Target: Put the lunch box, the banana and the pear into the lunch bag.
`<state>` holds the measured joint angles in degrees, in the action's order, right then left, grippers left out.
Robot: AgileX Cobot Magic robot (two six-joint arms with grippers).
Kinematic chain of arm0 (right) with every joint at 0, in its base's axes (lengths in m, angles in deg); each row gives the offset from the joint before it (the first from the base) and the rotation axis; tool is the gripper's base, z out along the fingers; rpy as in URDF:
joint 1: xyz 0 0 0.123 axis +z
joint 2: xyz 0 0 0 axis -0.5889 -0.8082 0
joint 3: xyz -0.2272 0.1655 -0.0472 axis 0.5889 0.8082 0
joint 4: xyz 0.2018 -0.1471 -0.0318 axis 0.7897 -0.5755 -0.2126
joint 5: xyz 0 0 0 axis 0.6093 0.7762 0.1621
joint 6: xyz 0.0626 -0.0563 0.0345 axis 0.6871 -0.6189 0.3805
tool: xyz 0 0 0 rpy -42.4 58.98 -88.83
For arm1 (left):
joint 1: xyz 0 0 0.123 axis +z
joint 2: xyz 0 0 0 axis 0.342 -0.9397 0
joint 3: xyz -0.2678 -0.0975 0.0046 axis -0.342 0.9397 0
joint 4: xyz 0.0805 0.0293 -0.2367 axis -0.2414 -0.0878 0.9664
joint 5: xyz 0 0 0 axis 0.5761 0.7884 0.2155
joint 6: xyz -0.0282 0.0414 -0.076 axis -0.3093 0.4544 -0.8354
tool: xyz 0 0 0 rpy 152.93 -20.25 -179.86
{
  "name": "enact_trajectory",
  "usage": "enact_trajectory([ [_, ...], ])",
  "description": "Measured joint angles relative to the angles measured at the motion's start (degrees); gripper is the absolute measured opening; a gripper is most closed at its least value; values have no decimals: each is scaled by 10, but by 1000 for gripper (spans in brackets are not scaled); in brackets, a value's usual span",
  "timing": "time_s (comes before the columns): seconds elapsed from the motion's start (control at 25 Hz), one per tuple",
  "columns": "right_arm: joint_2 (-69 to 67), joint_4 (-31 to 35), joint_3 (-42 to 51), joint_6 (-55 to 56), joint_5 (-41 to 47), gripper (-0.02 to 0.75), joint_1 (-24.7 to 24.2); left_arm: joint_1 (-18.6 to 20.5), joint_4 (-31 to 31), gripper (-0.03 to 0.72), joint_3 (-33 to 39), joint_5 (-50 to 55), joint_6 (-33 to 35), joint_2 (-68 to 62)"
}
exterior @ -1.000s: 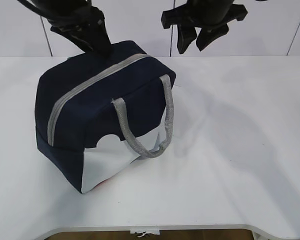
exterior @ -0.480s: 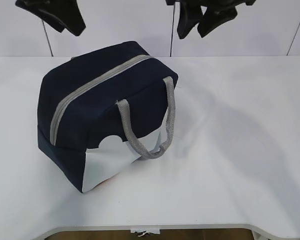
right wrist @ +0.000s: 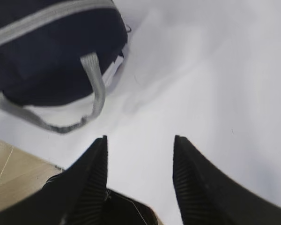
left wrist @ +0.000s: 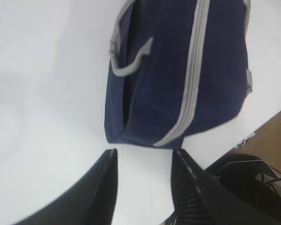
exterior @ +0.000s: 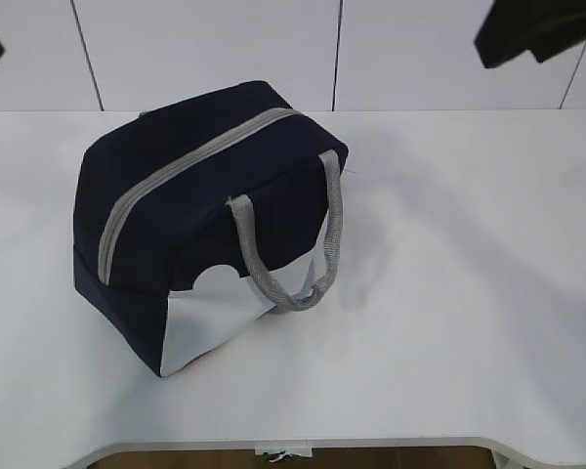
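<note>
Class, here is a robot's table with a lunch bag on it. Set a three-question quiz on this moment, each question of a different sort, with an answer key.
1. True or false: the zipper across the top of the lunch bag is closed.
2. Multiple choice: what does the right gripper hold? A) a banana B) the bag's handle C) nothing
3. Fill in: the grey handle facing the exterior camera hangs down over the bag's ____ lower panel.

Key: 1 true; 2 C; 3 white.
</note>
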<state>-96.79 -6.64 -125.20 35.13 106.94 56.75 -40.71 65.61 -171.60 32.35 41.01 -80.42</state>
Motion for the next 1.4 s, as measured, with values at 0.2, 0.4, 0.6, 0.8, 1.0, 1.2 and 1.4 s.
enact_trajectory([
  [0.2,114,0,105,-2,1,362,0,0,-9,288,68,1,0,107],
  [0.4,228,0,203,-3,2,362,0,0,-9,288,142,6,0,218],
  [0.6,355,-1,284,-9,2,362,0,0,-9,281,216,7,0,325],
  [0.8,481,-3,366,-23,2,361,0,0,1,259,296,6,-1,423],
  [1.0,619,-3,450,-38,-14,361,0,0,15,241,365,4,-1,517],
  [1.2,709,-3,517,-39,-18,361,0,0,16,240,430,4,-1,613],
  [1.4,789,-3,593,-39,-18,361,0,0,16,239,497,-6,-1,709],
])
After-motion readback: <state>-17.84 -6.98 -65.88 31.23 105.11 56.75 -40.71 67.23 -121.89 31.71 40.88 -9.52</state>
